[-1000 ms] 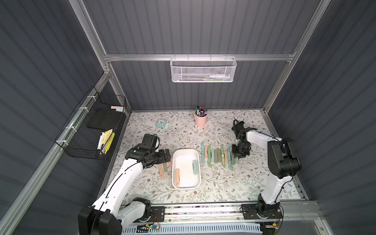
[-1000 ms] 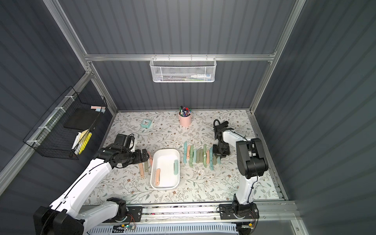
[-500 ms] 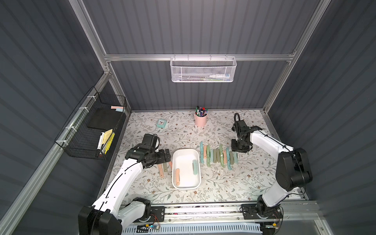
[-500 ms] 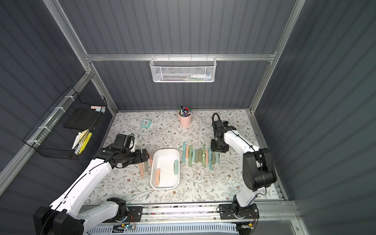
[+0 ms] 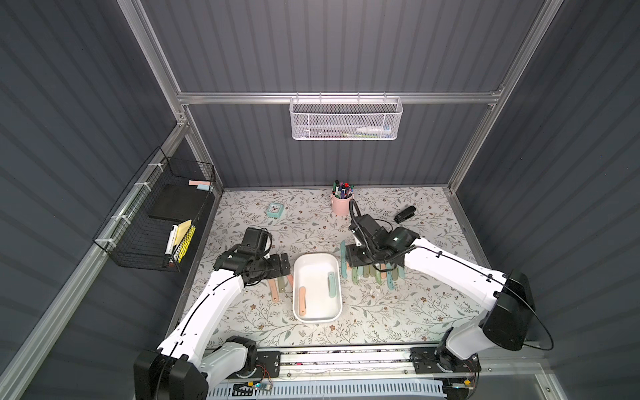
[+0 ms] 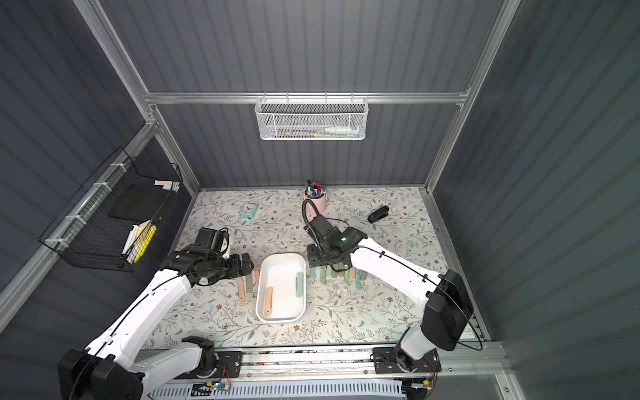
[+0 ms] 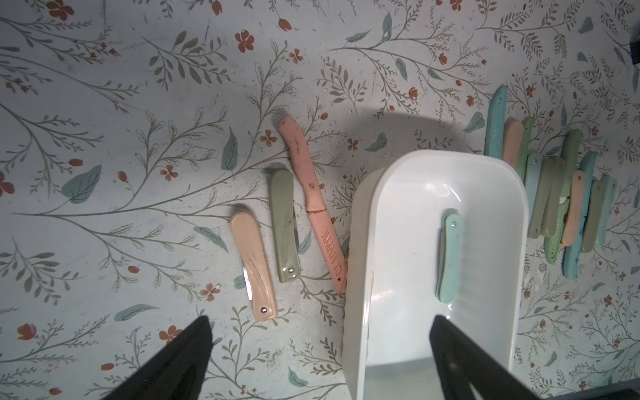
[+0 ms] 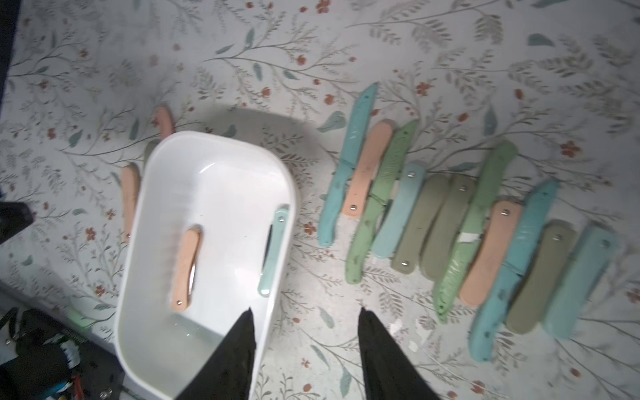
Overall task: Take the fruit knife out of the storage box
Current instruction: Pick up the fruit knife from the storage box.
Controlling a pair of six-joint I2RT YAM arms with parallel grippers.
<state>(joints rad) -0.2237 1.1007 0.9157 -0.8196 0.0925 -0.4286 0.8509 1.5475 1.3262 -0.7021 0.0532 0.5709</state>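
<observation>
The white storage box (image 5: 317,275) (image 6: 281,277) stands mid-table with two folded fruit knives inside: a peach one (image 5: 302,300) (image 8: 185,270) and a teal one (image 5: 331,284) (image 7: 449,258) (image 8: 273,256). My left gripper (image 5: 285,265) (image 7: 320,322) hovers wide open at the box's left far corner. One of its fingers is over the mat and one over the box's inside (image 7: 398,259). My right gripper (image 5: 353,258) (image 8: 305,311) is open and empty by the box's right far corner, one finger over the rim (image 8: 225,194).
A row of several pastel knives (image 5: 372,272) (image 8: 467,235) lies right of the box, and three more (image 5: 280,285) (image 7: 284,225) lie left of it. Behind stand a pink pen cup (image 5: 342,204), a teal clock (image 5: 275,209) and a black stapler (image 5: 405,214). A black wire basket (image 5: 156,221) hangs on the left wall.
My right arm has swung from the right end of the knife row leftward to the box, and its jaws have opened wider. The left arm has stayed put.
</observation>
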